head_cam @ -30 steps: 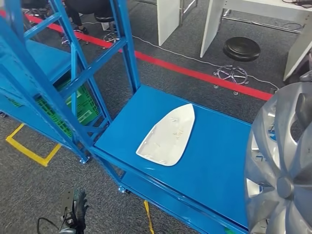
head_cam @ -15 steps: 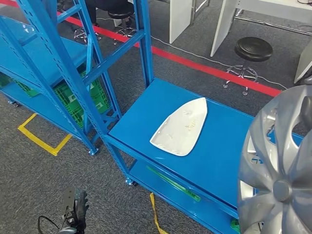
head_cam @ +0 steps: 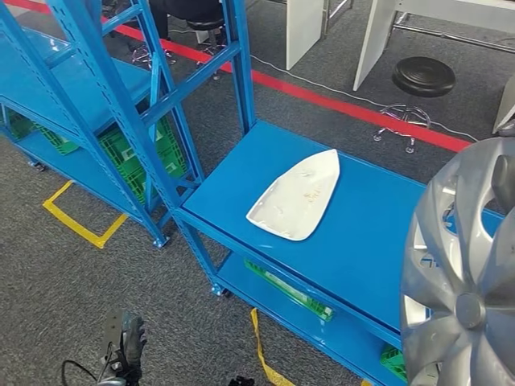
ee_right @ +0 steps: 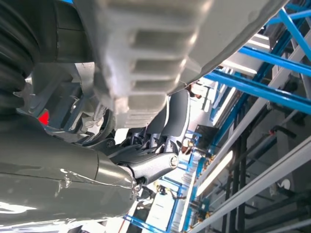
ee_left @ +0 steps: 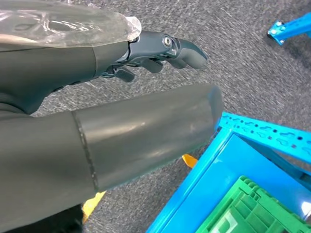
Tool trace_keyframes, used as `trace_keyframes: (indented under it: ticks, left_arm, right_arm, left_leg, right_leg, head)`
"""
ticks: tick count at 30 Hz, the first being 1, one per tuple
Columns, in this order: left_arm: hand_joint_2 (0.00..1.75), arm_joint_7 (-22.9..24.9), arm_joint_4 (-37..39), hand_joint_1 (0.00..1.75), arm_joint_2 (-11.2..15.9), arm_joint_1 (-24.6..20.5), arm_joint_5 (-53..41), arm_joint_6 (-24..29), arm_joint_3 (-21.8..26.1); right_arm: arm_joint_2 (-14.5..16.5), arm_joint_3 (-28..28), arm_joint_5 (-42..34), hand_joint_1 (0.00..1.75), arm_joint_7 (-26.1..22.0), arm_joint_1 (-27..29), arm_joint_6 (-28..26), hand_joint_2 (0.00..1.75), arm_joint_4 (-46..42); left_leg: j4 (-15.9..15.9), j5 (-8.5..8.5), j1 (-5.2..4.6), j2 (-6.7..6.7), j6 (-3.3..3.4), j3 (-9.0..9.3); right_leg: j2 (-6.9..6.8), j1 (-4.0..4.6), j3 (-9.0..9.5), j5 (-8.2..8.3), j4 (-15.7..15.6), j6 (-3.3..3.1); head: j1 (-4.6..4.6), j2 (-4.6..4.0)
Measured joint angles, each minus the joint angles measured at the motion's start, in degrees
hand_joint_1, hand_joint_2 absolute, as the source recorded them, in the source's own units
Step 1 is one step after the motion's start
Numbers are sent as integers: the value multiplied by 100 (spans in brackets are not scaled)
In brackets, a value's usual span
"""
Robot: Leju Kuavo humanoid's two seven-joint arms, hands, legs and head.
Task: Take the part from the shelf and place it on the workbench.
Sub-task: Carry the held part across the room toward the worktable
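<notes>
Silver plastic hubcap (head_cam: pixel 461 273), round with curved spokes, fills the near right of the head view, held up by the right hand (ee_right: pixel 146 167), whose fingers are clamped against its ribbed back (seen close in the right wrist view). A glossy white panel (head_cam: pixel 296 197), flat and roughly triangular, lies on the smooth blue metal shelf (head_cam: pixel 376 233). Green ribbed crates (head_cam: pixel 137 157) sit low on the left racks. Left hand (ee_left: pixel 161 48) hangs over grey carpet (head_cam: pixel 60 305), fingers apart, holding nothing.

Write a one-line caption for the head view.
Right hand holds a silver hubcap beside a blue shelf bearing a white panel.
</notes>
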Motion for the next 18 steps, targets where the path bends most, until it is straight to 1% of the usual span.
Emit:
trace_keyframes:
  ticks: [1, 2, 3, 4, 5, 6, 7, 8, 9, 10, 11, 12, 13, 14, 15, 16, 17, 18]
  left_arm:
    - [0, 0, 0, 0, 6, -3, -1, 0, 0]
    - [0, -1, 0, 0, 15, -7, -1, 1, 0]
    - [0, -3, 0, 0, 25, -10, -3, 3, 0]
    - [0, -5, 0, 0, 36, -12, -5, 9, 0]
    - [0, -8, 0, 0, 40, -9, -8, 17, 0]
    - [0, -10, 0, 0, 41, -6, -12, 27, 0]
    - [0, -12, 0, 0, 40, -3, -16, 35, 0]
    - [0, -14, 0, 0, 38, 0, -23, 40, 0]
    - [0, -15, 0, 0, 36, 1, -31, 41, 0]
    - [0, -15, 0, 0, 34, 4, -38, 33, 0]
    - [0, -15, 0, 0, 32, 10, -43, 18, 0]
    - [0, -15, 0, 0, 30, 15, -45, -1, 0]
    - [0, -15, 0, 0, 27, 19, -45, -19, 0]
    - [0, -15, 0, 0, 22, 20, -44, -31, 0]
    - [0, -15, 0, 0, 20, 19, -41, -37, 1]
    - [0, -15, 0, 0, 18, 16, -38, -40, 1]
    - [0, -15, 0, 0, 19, 14, -36, -42, 2]
    - [0, -15, 0, 0, 23, 17, -33, -47, 2]
  right_arm:
    - [0, -1, 12, 175, -1, -1, 1, 175, -1]
    - [0, -3, 29, 175, -2, -3, 3, 175, -1]
    - [0, -4, 48, 175, -4, -4, 6, 175, -1]
    - [1, -5, 73, 175, -7, -6, 9, 175, -1]
    - [1, -6, 89, 175, -8, -8, 12, 175, 0]
    - [1, -6, 102, 175, -9, -14, 11, 175, 0]
    - [1, -7, 113, 175, -9, -21, 12, 175, 0]
    - [0, -7, 118, 175, -9, -27, 12, 175, 0]
    - [0, -5, 121, 175, -7, -31, 13, 175, 1]
    - [0, -3, 122, 175, -3, -30, 14, 175, 3]
    - [0, 2, 123, 175, -1, -26, 14, 175, 8]
    - [0, 7, 126, 175, 2, -25, 15, 175, 14]
    - [0, 11, 131, 175, 5, -25, 15, 175, 20]
    - [0, 14, 137, 175, 7, -27, 14, 175, 23]
    - [0, 16, 144, 175, 9, -28, 11, 175, 25]
    - [0, 17, 152, 175, 12, -32, 8, 175, 24]
    - [0, 19, 157, 175, 17, -31, 4, 175, 25]
    - [0, 22, 167, 175, 23, -28, 0, 175, 25]
  left_leg:
    - [-450, 121, -19, 29, 38, 283]
    - [-912, 243, -43, 55, 85, 552]
    - [-1362, 359, -70, 78, 140, 810]
    - [-1758, 449, -92, 98, 205, 1024]
    - [-1806, 469, -82, 90, 245, 1022]
    - [-1840, 488, -68, 80, 281, 1029]
    - [-1875, 508, -52, 71, 317, 1039]
    - [-1893, 520, -43, 60, 341, 1045]
    - [-1893, 522, -49, 40, 356, 1041]
    - [-1889, 523, -53, 17, 365, 1038]
    - [-1882, 523, -56, -14, 366, 1037]
    - [-1869, 521, -55, -51, 364, 1036]
    - [-1851, 517, -52, -93, 358, 1037]
    - [-1824, 507, -47, -140, 344, 1036]
    - [-1792, 493, -50, -186, 324, 1025]
    - [-1743, 482, -57, -232, 301, 995]
    - [-1705, 485, -59, -271, 271, 950]
    - [-1681, 499, -62, -308, 239, 897]
  right_leg:
    - [-16, 9, -7, 4, 1, 12]
    - [-39, 15, -14, 16, -1, 39]
    - [-65, 18, -22, 30, -7, 74]
    - [-91, 24, -27, 42, -17, 117]
    - [-89, 17, -46, 30, -6, 155]
    - [-68, 17, -92, -42, 76, 178]
    - [-32, 19, -183, -177, 278, 195]
    - [10, 18, -331, -363, 612, 202]
    - [41, 20, -514, -568, 1048, 208]
    - [58, 20, -691, -720, 1462, 214]
    - [66, 17, -812, -778, 1732, 223]
    - [70, 12, -834, -718, 1778, 230]
    - [76, 2, -743, -546, 1572, 235]
    - [104, -14, -571, -309, 1188, 239]
    - [177, -32, -386, -130, 787, 244]
    - [247, -50, -222, -24, 437, 245]
    - [307, -58, -132, 12, 235, 236]
    - [337, -55, -106, -14, 169, 222]
  head:
    - [-4, 0]
    - [-6, 0]
    - [-8, 0]
    - [-9, 0]
    - [-3, 0]
    - [6, 0]
    - [21, 0]
    - [36, 0]
    - [48, 0]
    - [54, 0]
    - [55, 0]
    - [56, 0]
    - [58, 0]
    - [60, 0]
    - [66, 0]
    - [74, 0]
    - [75, 0]
    - [75, 0]
